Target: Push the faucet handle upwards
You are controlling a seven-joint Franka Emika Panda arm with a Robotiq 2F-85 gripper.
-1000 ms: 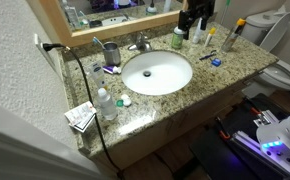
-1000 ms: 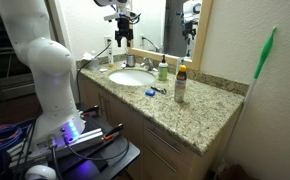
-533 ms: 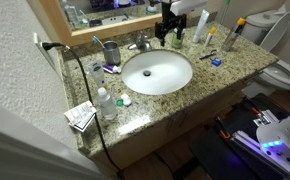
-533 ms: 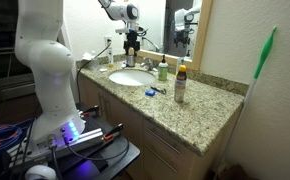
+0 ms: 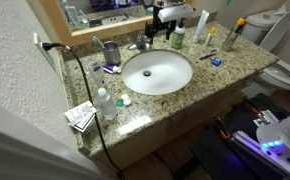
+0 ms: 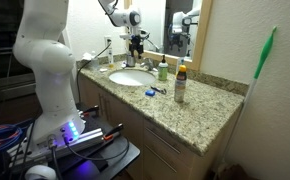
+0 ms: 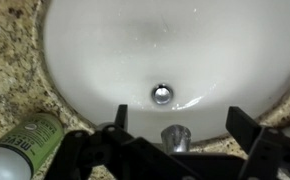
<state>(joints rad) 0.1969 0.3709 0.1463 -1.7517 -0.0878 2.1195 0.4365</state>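
The small chrome faucet [image 5: 140, 44] stands behind the white oval basin [image 5: 157, 88], and its short silver handle sits on top, partly hidden by my gripper. My gripper [image 5: 149, 34] hangs just above the faucet, as it also does in the exterior view from the side [image 6: 138, 46]. In the wrist view my gripper [image 7: 181, 120] is open and empty. Its two dark fingers stand either side of a chrome faucet part [image 7: 175, 136] at the basin's [image 7: 95, 50] back rim. The drain [image 7: 162, 94] shows beyond.
A grey metal cup [image 5: 111, 52] stands left of the faucet. A green bottle [image 5: 178, 38] [image 7: 20, 146] and other bottles [image 5: 200, 30] stand to its right. A water bottle [image 5: 105, 104], a black cable [image 5: 80, 75] and the mirror frame [image 5: 95, 27] are close by.
The arm has swung from the bottles at the back of the counter towards the faucet and come down, so the gripper now sits over the faucet.
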